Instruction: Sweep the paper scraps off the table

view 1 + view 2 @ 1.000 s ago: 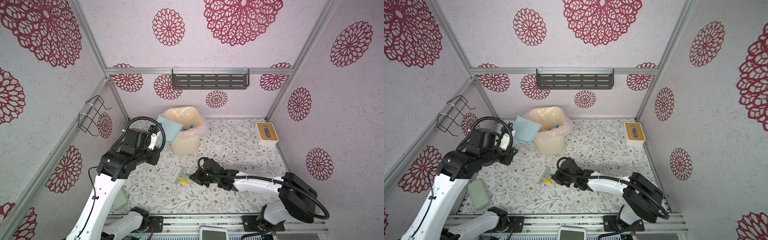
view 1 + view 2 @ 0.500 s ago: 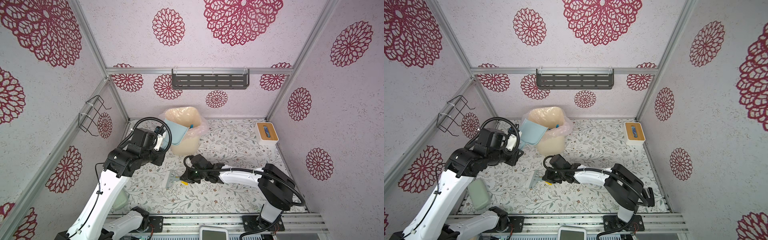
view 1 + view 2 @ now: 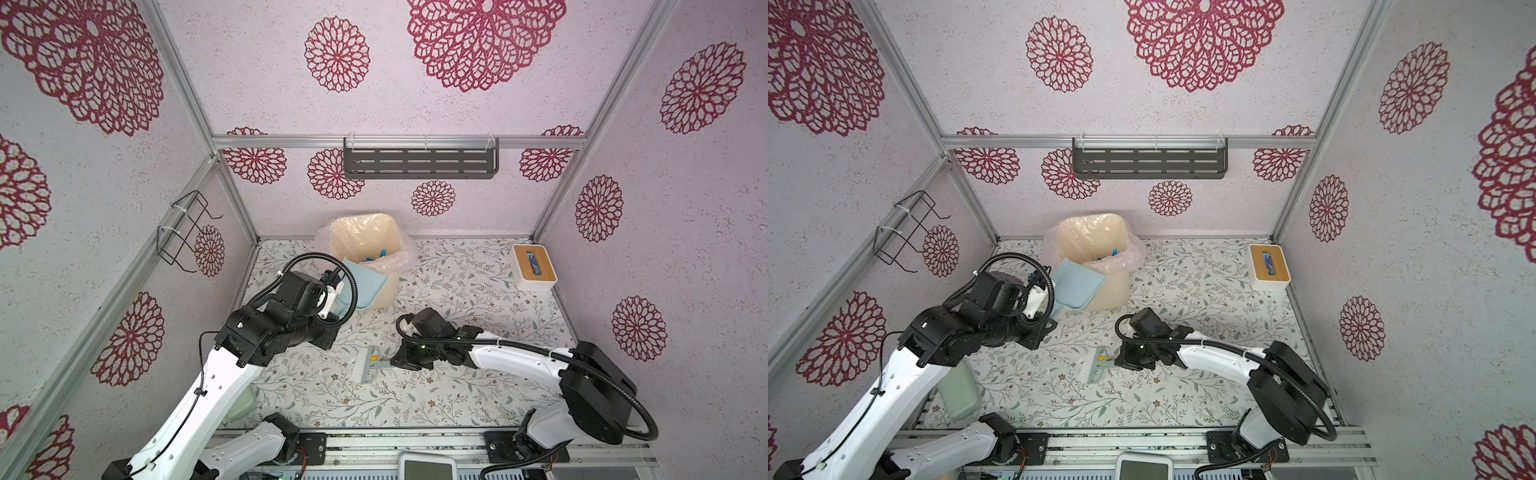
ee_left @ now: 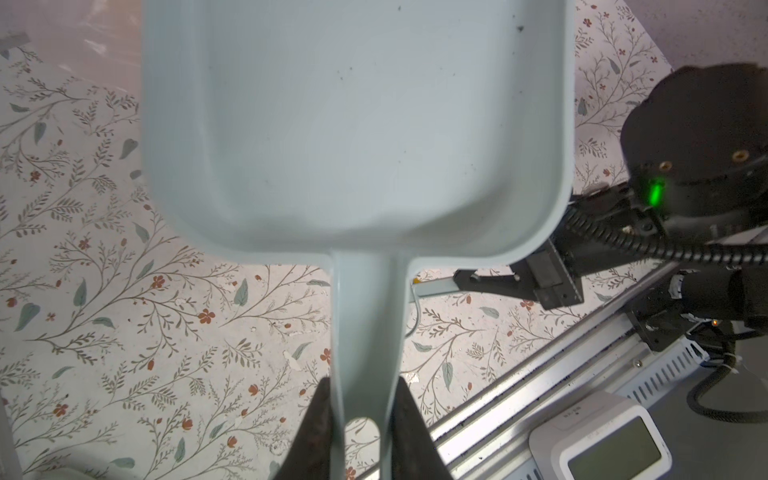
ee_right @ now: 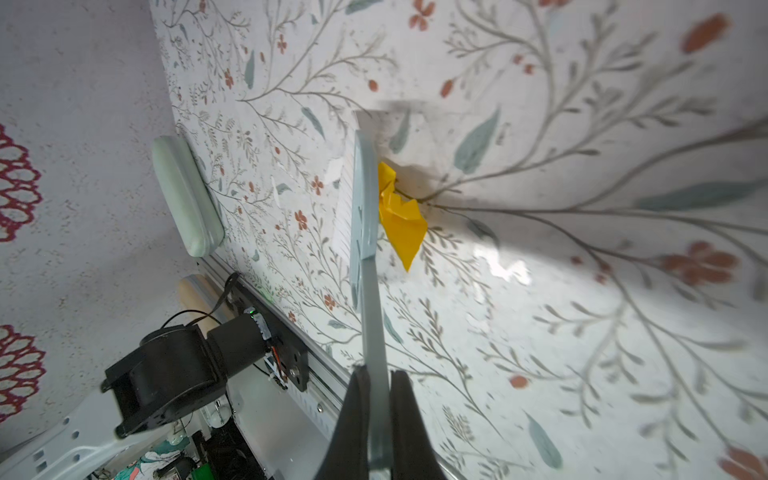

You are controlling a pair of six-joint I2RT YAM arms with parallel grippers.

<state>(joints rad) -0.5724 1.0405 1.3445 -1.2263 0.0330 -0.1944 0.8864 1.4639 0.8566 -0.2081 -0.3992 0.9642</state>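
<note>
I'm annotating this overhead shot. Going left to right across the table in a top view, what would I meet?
From the left: pale green pad → brush → right gripper, shut on the brush's handle → white tissue box.

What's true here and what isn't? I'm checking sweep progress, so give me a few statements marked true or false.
1. The left gripper is shut on the handle of the dustpan. True.
2. The dustpan holds paper scraps. False: its tray is empty.
3. A yellow paper scrap lies on the table beside the brush head. True.
4. The right gripper is open and empty. False: it is shut on the brush handle.
5. The lined bin is empty. False: blue scraps show inside.
</note>
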